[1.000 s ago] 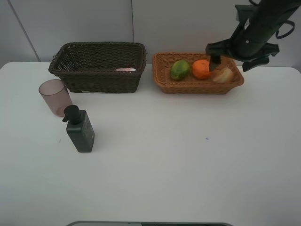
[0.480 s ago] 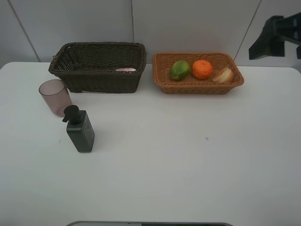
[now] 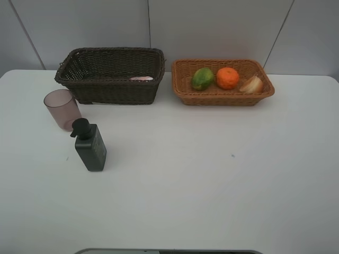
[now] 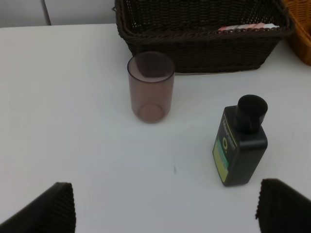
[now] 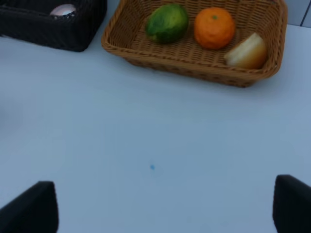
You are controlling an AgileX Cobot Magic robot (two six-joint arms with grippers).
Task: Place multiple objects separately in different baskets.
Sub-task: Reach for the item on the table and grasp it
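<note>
The light tan basket (image 3: pixel 222 98) (image 5: pixel 184 69) holds a green oval fruit (image 3: pixel 202 78) (image 5: pixel 167 23), an orange (image 3: pixel 228 77) (image 5: pixel 214 27) and a piece of bread. In the dark brown basket (image 3: pixel 108 87) (image 4: pixel 204 48) lies a pink bottle (image 3: pixel 141 78) (image 4: pixel 248 27). A mauve cup (image 3: pixel 62 109) (image 4: pixel 150 87) and a dark grey pump bottle (image 3: pixel 90 145) (image 4: pixel 240 145) stand on the table before it. My left gripper (image 4: pixel 167 208) is open, short of the cup and bottle. My right gripper (image 5: pixel 163 206) is open over bare table, back from the tan basket. Neither arm shows in the exterior view.
The white table (image 3: pixel 212 174) runs wide in front of both baskets. A small blue speck (image 5: pixel 152 167) marks it. A grey panelled wall (image 3: pixel 212 26) stands close behind the baskets.
The right arm, which hung over the tan basket's right end a second ago, has pulled back up and to the right, out of the exterior view. The objects have not moved.
</note>
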